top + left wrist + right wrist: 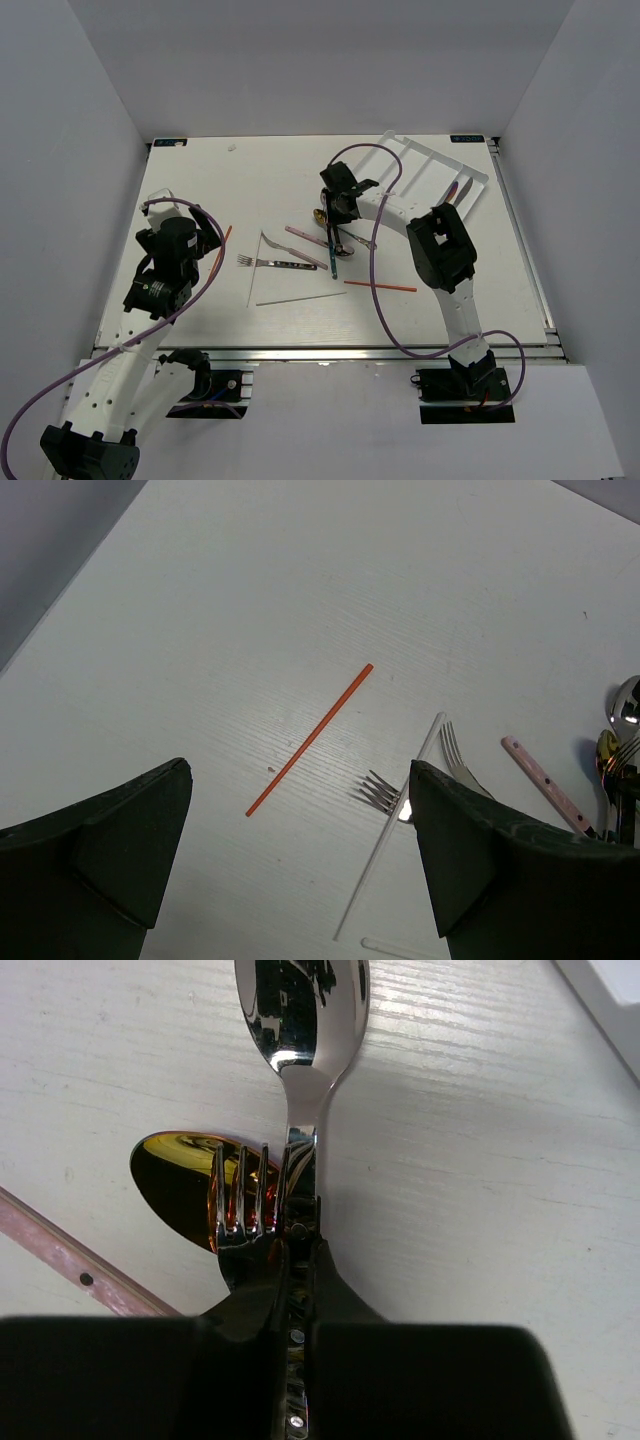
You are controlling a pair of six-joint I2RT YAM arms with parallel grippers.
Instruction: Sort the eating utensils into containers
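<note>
Right claw [299,1248] pinches the silver spoon [300,1020] handle beside fork [243,1200] tines

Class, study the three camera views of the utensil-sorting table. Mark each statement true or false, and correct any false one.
1. The left gripper is open and holds nothing. True.
2. A red chopstick lies inside the white tray. False: the red chopstick lies on the table, well away from the white tray.
3. A fork has its tines overlapping a gold spoon. True.
4. The right gripper has its jaws wide apart. False: they stand close together just behind the fork's tines.
</note>
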